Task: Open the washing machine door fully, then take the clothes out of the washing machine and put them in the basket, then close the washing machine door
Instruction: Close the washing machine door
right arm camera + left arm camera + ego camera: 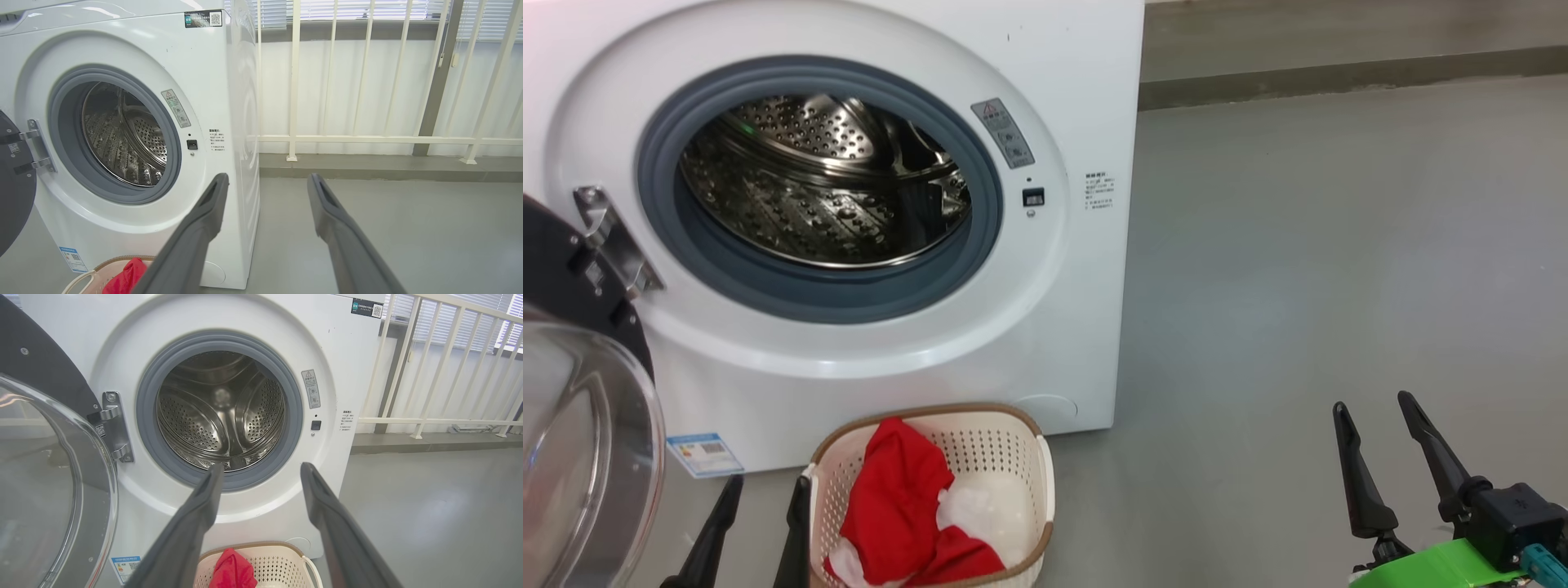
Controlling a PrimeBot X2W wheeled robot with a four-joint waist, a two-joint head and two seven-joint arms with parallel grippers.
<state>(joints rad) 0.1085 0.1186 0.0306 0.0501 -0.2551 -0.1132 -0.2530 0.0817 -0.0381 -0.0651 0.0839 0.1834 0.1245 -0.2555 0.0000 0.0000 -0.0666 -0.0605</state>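
the washing machine (1045, 98) has its mouth uncovered. the washing machine door (588, 425) stands open on the hinge (609, 237) at the machine's left side, with its black rim above and its clear glass bowl bulging outward. inside the grey rubber ring (833, 302), the steel drum (825, 188) shows perforated metal. the basket (1013, 457) sits on the floor (1298, 286) directly in front of the washing machine, below its opening and close to its base. the clothes (898, 498) lie in the basket, red fabric with white parts. a blue label (704, 454) is stuck low on the machine's front, between door and basket.

the left pincer (769, 482) hovers in front of the washing machine, between door and basket. its 2 fingers are spread wide and hold nothing, and 1 finger is just beside the basket's wall. the right pincer (1372, 402) is well off to the right of the washing machine, above the floor, also wide and empty. a white railing (367, 81) runs behind and to the right of the machine.
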